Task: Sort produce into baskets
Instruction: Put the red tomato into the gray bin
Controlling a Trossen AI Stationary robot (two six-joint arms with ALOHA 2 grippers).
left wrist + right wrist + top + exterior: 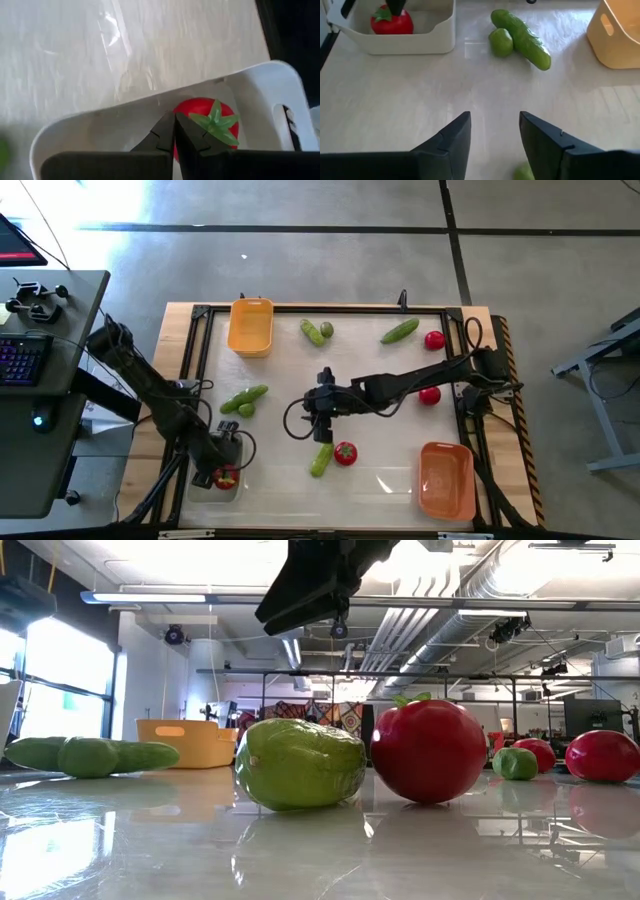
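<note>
Left gripper (174,131) is hanging over the clear basket (215,482), right gripper (492,131) is hovering above mid-desk.

The left gripper's fingers are pressed together, holding nothing, over a tomato (206,122) lying in the clear basket at the desk's (380,480) near left corner. The right gripper is partly open and empty, just beyond a cucumber (321,459) and another tomato (345,452).
</note>
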